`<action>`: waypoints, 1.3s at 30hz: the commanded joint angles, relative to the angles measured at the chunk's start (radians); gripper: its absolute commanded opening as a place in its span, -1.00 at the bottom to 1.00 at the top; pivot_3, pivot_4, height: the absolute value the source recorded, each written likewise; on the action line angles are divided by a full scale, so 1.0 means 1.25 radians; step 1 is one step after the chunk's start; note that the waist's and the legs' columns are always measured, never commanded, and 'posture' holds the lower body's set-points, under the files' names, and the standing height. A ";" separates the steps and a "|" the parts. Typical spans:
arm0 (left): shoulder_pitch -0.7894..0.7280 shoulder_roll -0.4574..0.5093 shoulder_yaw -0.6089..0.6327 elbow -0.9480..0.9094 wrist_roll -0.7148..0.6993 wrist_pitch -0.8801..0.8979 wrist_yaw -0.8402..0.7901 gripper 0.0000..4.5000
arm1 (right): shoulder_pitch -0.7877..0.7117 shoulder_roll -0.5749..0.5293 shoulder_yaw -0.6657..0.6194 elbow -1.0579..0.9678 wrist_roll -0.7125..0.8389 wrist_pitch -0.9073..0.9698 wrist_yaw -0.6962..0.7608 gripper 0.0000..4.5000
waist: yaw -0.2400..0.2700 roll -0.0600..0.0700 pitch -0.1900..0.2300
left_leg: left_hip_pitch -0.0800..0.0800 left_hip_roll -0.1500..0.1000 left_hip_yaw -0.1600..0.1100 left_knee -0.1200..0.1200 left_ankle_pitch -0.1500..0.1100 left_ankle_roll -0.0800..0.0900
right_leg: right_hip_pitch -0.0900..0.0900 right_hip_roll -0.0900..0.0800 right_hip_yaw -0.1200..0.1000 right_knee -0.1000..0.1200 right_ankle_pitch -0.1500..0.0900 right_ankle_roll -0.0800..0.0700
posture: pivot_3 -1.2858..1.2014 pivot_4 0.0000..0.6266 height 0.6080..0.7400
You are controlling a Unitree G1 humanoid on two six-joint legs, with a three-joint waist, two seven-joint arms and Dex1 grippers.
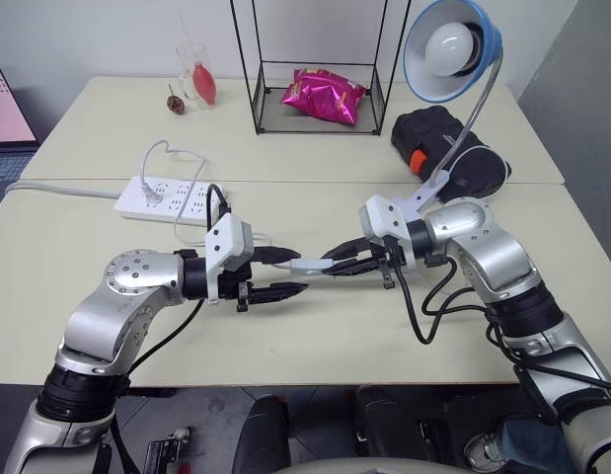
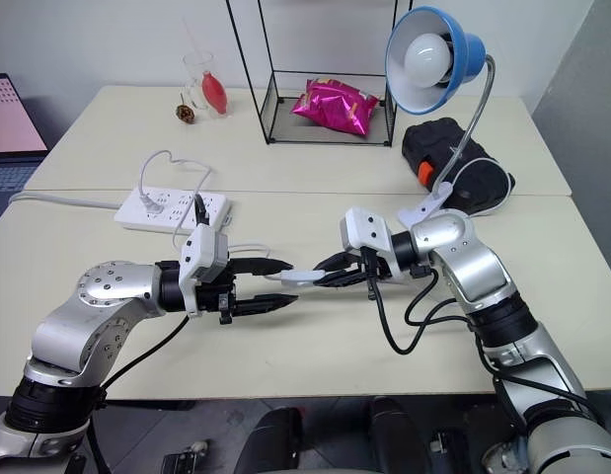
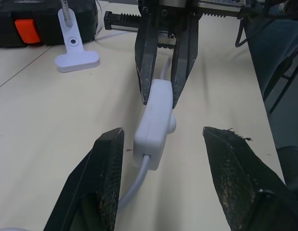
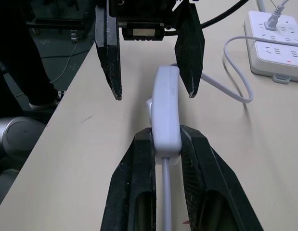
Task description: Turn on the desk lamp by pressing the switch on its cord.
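The small white switch hangs just above the table's near half, held level. My right gripper is shut on one end of it, the fingers clamping its sides. My left gripper is open; its fingers stand apart on either side of the switch's free end without touching it. The thin white cord leaves that end. At the back right the desk lamp leans over the table on a silver gooseneck, with a blue shade, a white bulb and a white clip base.
A white power strip with a plug in it lies at the left of the table. Behind are a black wire rack holding a pink bag, a glass, and a black case by the lamp. A laptop sits far left.
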 commanded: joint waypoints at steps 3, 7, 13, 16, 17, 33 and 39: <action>-0.021 -0.017 -0.017 0.003 0.014 -0.010 0.009 0.19 | -0.011 -0.001 -0.014 -0.030 0.014 0.001 0.001 -0.83 | 0.000 0.000 0.000 | 0.000 0.000 0.000 0.000 0.000 0.000 | 0.000 0.000 0.000 0.000 0.000 0.000 | 0.03 -0.52 1.00; -0.026 -0.021 -0.025 0.015 0.021 -0.017 0.004 0.19 | -0.011 -0.004 -0.015 -0.032 0.014 0.004 0.001 -0.83 | 0.000 0.000 0.000 | 0.000 0.000 0.000 0.000 0.000 0.000 | 0.000 0.000 0.000 0.000 0.000 0.000 | 0.03 -0.52 1.00; -0.031 -0.026 -0.026 0.042 0.038 -0.036 0.003 -0.29 | -0.008 -0.008 -0.016 -0.039 0.015 0.009 0.002 -0.83 | 0.000 0.000 0.000 | 0.000 0.000 0.000 0.000 0.000 0.000 | 0.000 0.000 0.000 0.000 0.000 0.000 | 0.03 -0.52 1.00; -0.034 -0.026 -0.027 0.054 0.048 -0.049 0.001 -0.53 | -0.007 -0.010 -0.016 -0.042 0.016 0.010 0.002 -0.83 | 0.000 0.000 0.000 | 0.000 0.000 0.000 0.000 0.000 0.000 | 0.000 0.000 0.000 0.000 0.000 0.000 | 0.03 -0.52 1.00; -0.035 -0.026 -0.028 0.056 0.051 -0.053 0.000 -0.63 | -0.006 -0.011 -0.016 -0.043 0.016 0.010 0.002 -0.83 | 0.000 0.000 0.000 | 0.000 0.000 0.000 0.000 0.000 0.000 | 0.000 0.000 0.000 0.000 0.000 0.000 | 0.03 -0.52 1.00; -0.026 -0.036 -0.028 0.053 0.065 -0.110 -0.016 -0.75 | 0.001 -0.013 -0.008 -0.047 0.013 0.004 0.002 -0.83 | 0.000 0.000 0.000 | 0.000 0.000 0.000 0.000 0.000 0.000 | 0.000 0.000 0.000 0.000 0.000 0.000 | 0.03 -0.52 1.00; -0.014 -0.017 -0.040 0.059 0.100 -0.183 -0.047 -0.13 | 0.001 -0.009 -0.006 -0.033 0.005 -0.007 0.003 -0.83 | 0.000 0.000 0.000 | 0.000 0.000 0.000 0.000 0.000 0.000 | 0.000 0.000 0.000 0.000 0.000 0.000 | 0.03 -0.52 1.00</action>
